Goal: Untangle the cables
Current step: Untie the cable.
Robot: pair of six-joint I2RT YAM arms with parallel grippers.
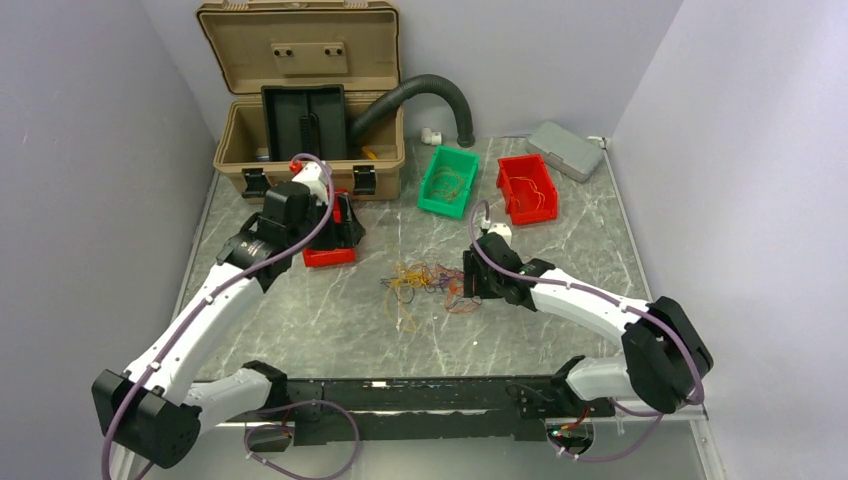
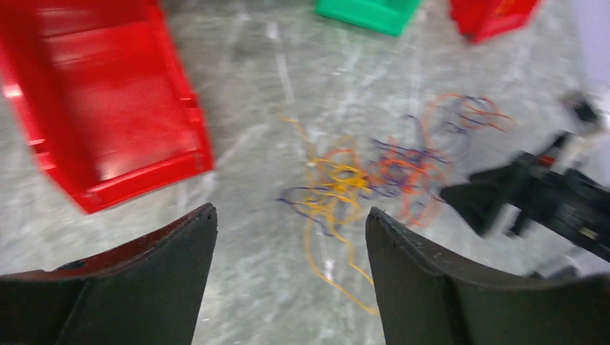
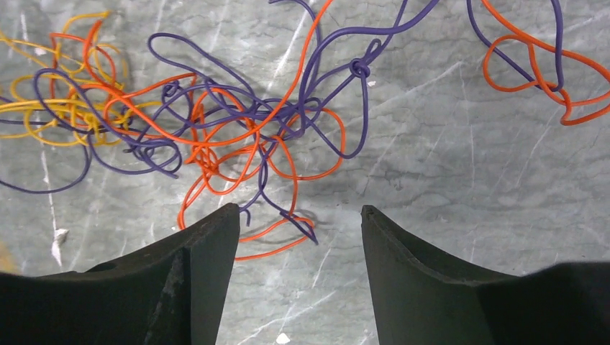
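Note:
The cables (image 1: pixel 425 285) lie in a loose tangle of orange, yellow and purple strands in the middle of the table. My right gripper (image 1: pixel 468 278) hovers at the tangle's right edge, open. In the right wrist view its jaws (image 3: pixel 300 208) stand apart over bare table, with orange and purple loops (image 3: pixel 237 122) just ahead of the fingertips. My left gripper (image 1: pixel 338 230) is over the small red bin (image 1: pixel 328 257), left of the tangle. It (image 2: pixel 291 212) is open and holds nothing, and the yellow and orange strands (image 2: pixel 345 180) lie beyond it.
An open tan case (image 1: pixel 310 100) with a black corrugated hose (image 1: pixel 420 95) stands at the back left. A green bin (image 1: pixel 448 180) and a red bin (image 1: pixel 527 188) with thin wires in them sit behind the tangle. A grey box (image 1: pixel 565 150) lies at the back right.

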